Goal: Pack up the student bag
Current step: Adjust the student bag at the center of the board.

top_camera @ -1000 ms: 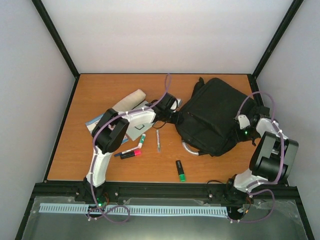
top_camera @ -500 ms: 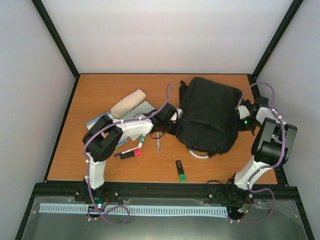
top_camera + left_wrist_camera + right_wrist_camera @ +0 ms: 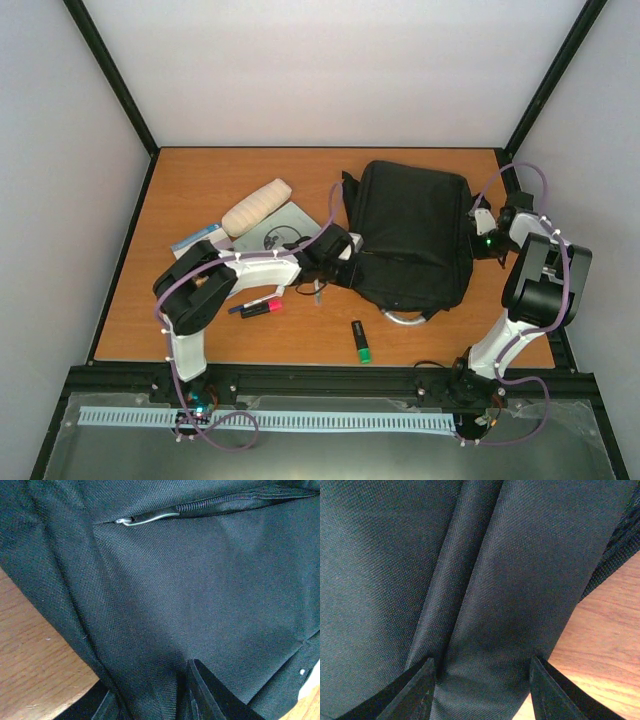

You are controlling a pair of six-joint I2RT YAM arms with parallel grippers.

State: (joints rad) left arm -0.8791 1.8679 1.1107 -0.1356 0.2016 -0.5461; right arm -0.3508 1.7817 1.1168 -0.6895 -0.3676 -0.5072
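Observation:
The student bag [image 3: 412, 232], a large black backpack, lies flat at the right middle of the table, its grey loop handle [image 3: 405, 318] poking out at the near edge. My left gripper [image 3: 346, 262] is shut on the bag's left edge; in the left wrist view black fabric bunches in the left gripper [image 3: 155, 697], with a zip pull [image 3: 149, 518] above. My right gripper [image 3: 478, 241] holds the bag's right edge, and a fold of fabric fills the right gripper [image 3: 482, 682] between both fingers.
A cream pouch [image 3: 256, 206], a grey flat book [image 3: 278, 228] and a blue-edged booklet [image 3: 196, 240] lie at the left. Markers [image 3: 260, 306], a thin pen [image 3: 316, 291] and a green highlighter [image 3: 360, 341] lie near the front. Walls close in on three sides.
The bag has turned square to the table and shifted left. My left arm swung nearer, uncovering the pouch and books, and its jaws narrowed on the fabric. My right gripper moved farther back.

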